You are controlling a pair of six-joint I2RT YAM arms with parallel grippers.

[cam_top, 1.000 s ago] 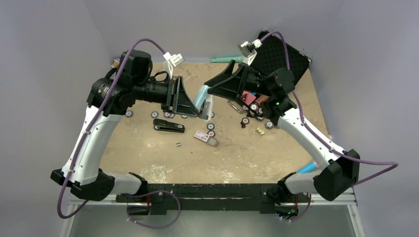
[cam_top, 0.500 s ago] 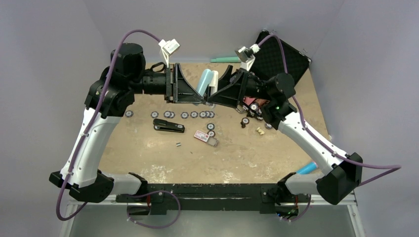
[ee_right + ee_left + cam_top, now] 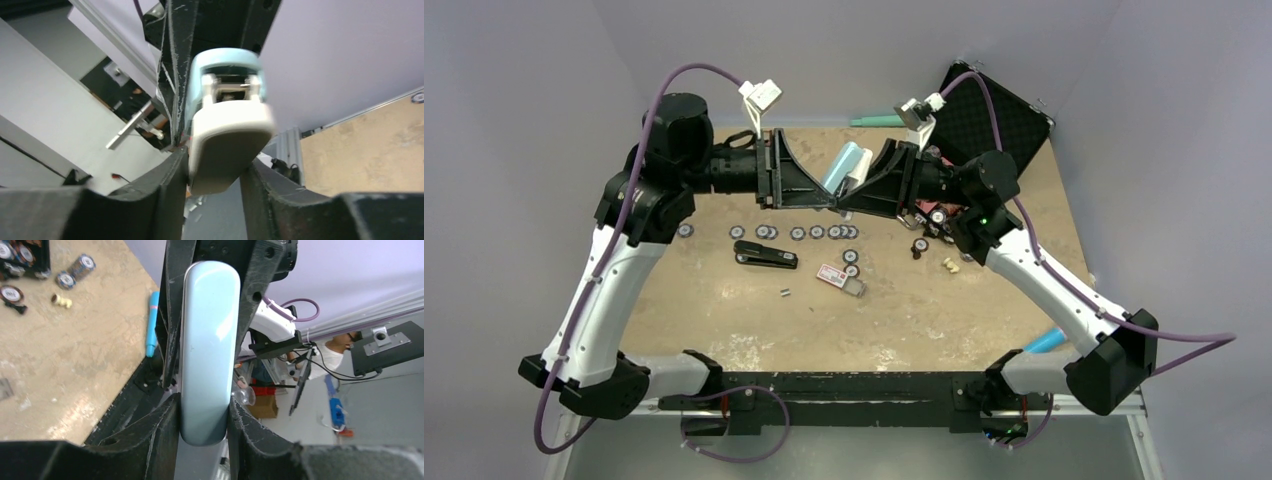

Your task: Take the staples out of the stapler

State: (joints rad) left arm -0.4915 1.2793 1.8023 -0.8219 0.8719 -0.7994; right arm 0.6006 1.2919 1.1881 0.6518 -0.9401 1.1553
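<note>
A pale blue block with a white underside [image 3: 845,166] hangs above the back of the table between both grippers. My left gripper [image 3: 830,196] is shut on its blue body [image 3: 207,340], which fills the gap between the jaws [image 3: 204,410]. My right gripper [image 3: 215,170] has its fingers pressed to the block's white end [image 3: 227,140] from the other side [image 3: 857,195]. The black stapler [image 3: 765,255] lies flat on the table below, left of centre, untouched. The staples [image 3: 785,293], a tiny dark strip, lie just in front of it.
A row of poker chips [image 3: 816,232] lies under the grippers, with a red-and-white card [image 3: 830,275] nearby. An open black case [image 3: 994,110] with more chips sits back right. A teal pen [image 3: 879,121] lies at the back edge and a blue marker [image 3: 1046,340] front right.
My left arm has carried the pale blue block up and toward the back. The right gripper's jaws, wide a second ago, have closed onto the block's white end.
</note>
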